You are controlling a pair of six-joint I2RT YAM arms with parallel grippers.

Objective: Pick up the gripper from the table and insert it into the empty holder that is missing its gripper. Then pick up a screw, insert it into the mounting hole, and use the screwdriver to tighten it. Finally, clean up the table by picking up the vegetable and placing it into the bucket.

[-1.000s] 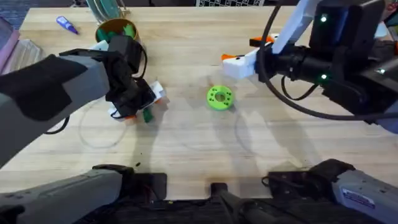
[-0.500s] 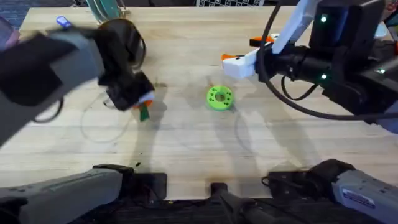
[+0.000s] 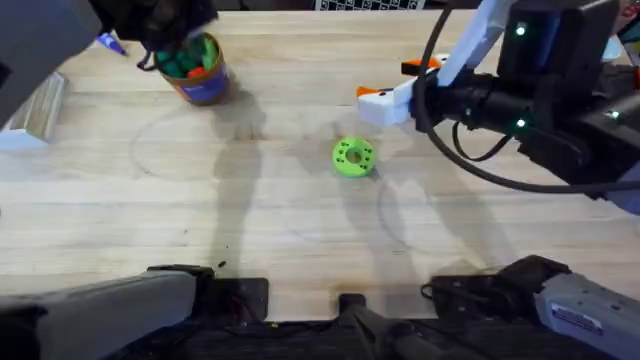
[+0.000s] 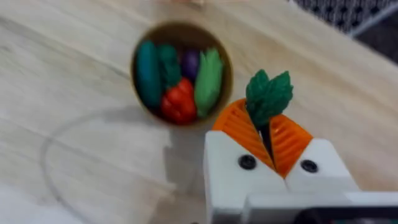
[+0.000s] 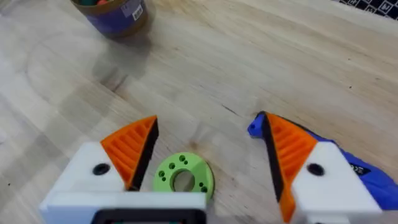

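My left gripper [image 4: 266, 124] is shut on the vegetable [image 4: 268, 94], a small dark-green leafy piece that sticks out past its orange ribbed pads [image 4: 238, 126]. It hangs just beside and above the bucket [image 4: 180, 71], a blue can with a brown rim at the back left [image 3: 197, 68] that holds several toy vegetables. My right gripper [image 5: 208, 121] stands open above the green holed disc [image 5: 182, 179], and both of its white finger mounts carry orange pads. The blue screwdriver [image 5: 357, 171] lies behind its right finger.
The green disc [image 3: 352, 157] sits mid-table. A small blue-purple pen [image 3: 108, 41] lies at the back left corner, and a pale block [image 3: 35, 110] rests at the left edge. The right arm [image 3: 530, 90] takes up the right side of the table.
My left arm has lifted the vegetable from the table's mid-left and carried it back to the bucket. The right arm has not moved.
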